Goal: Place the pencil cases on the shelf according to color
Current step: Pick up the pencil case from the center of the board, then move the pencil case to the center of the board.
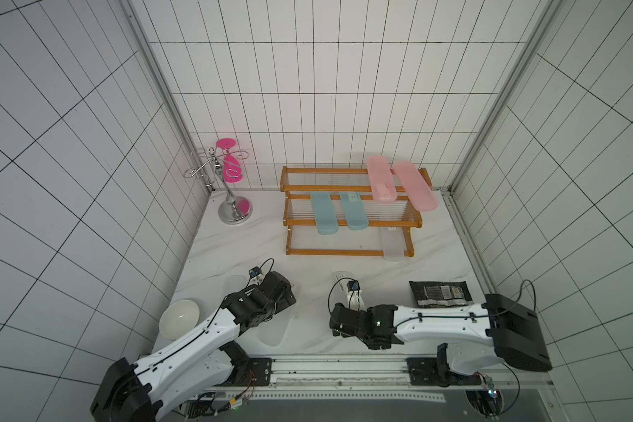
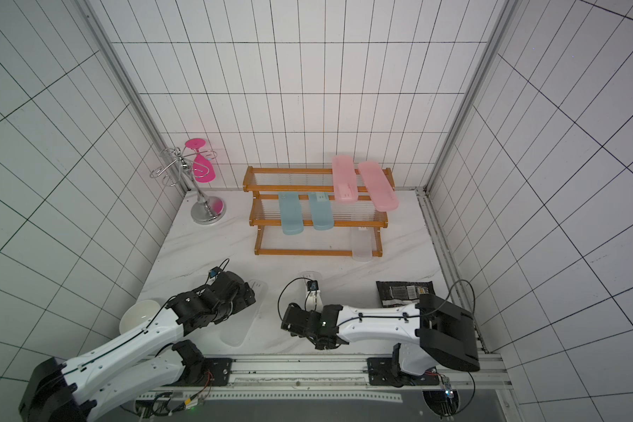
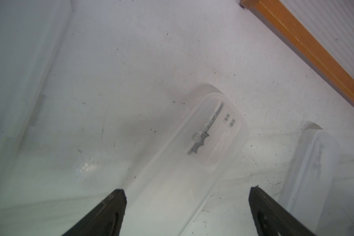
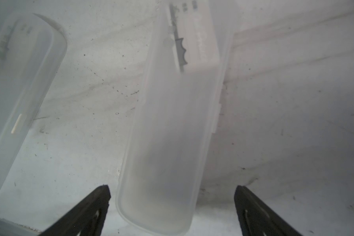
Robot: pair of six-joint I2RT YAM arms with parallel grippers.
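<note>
The shelf (image 1: 344, 252) stands at the back with two pink pencil cases (image 1: 380, 179) on its top tier. Two teal ones (image 1: 324, 213) lie on the middle tier and a clear one (image 1: 393, 244) on the bottom tier's right end. Three clear cases lie on the table. My left gripper (image 3: 188, 192) is open, its fingers either side of one labelled clear case (image 3: 192, 159). My right gripper (image 4: 172, 189) is open astride the near end of another (image 4: 172, 132). The third (image 1: 234, 283) lies left of my left wrist. In both top views the wrists hide the fingers.
A white bowl (image 1: 179, 318) sits by the left arm near the front. A black foil packet (image 1: 440, 294) lies right of the right gripper. A chrome stand with a pink glass (image 1: 231, 190) is at the back left. Tiled walls close three sides.
</note>
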